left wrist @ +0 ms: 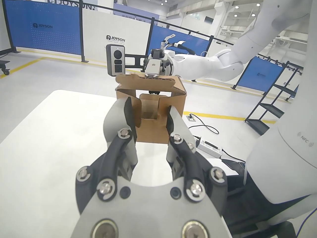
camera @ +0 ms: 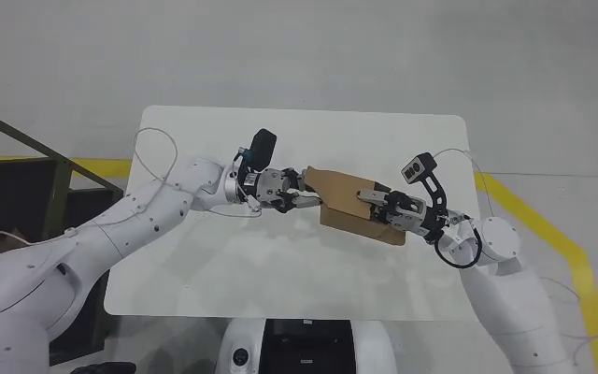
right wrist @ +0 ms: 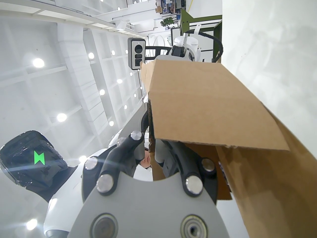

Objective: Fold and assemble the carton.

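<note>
A brown carton is held up on its side above the middle of the white table, partly unfolded. Its open end with loose flaps faces my left gripper, which stands open with one finger on each side of that end's inner flaps. In the top view the left gripper is at the carton's left end. My right gripper is shut on the edge of a wall of the carton at the opposite end, seen in the top view as the right gripper.
The table's edges run close around the work area, with bare surface in front of the carton and behind it. A dark rack stands off the table's left side. Yellow floor tape passes on the right.
</note>
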### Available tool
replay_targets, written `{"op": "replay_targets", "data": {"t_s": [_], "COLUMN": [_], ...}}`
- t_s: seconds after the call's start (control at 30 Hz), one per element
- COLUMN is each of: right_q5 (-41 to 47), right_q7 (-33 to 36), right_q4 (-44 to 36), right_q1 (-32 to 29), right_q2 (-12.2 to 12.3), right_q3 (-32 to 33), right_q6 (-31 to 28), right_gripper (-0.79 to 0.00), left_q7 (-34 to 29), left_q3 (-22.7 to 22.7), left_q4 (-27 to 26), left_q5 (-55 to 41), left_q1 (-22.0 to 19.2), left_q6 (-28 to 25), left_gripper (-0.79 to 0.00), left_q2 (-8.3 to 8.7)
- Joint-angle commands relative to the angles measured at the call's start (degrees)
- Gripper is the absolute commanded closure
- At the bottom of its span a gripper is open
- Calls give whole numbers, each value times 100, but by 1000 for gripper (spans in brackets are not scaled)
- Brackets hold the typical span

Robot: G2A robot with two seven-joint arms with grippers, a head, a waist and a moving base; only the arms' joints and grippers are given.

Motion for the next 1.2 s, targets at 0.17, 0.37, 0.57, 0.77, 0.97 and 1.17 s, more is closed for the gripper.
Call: {"op": "replay_targets", "data": {"t_s": [0.17, 0.37, 0.57, 0.77, 0.97, 1.17], "right_q5": [-11, -26, -28, -5, 13, 27], "right_q7": [-28, -83, -101, -112, -148, -155], "right_q4": [-14, -10, -10, -10, -1, 2], "right_q1": [-2, 5, 0, -7, -9, -8], "right_q2": [-4, -8, -8, -11, -16, -20], "right_q3": [-25, -37, -25, -30, -37, -43], "right_q6": [-3, 1, -14, -15, -23, -32], "right_gripper": [0, 0, 0, 0, 0, 0], "left_q7": [98, 63, -24, -58, -137, -335], "left_q3": [133, 133, 133, 133, 133, 133], "left_q4": [-50, -83, -74, -46, 10, -17], "left_q5": [37, 47, 12, -31, -112, -283], "left_q1": [-82, -101, -78, -88, -55, -37], "left_q6": [0, 0, 0, 0, 0, 0], "left_gripper": [-286, -289, -280, -203, -135, -114], "left_q2": [4, -6, -25, -40, -45, -58]}}
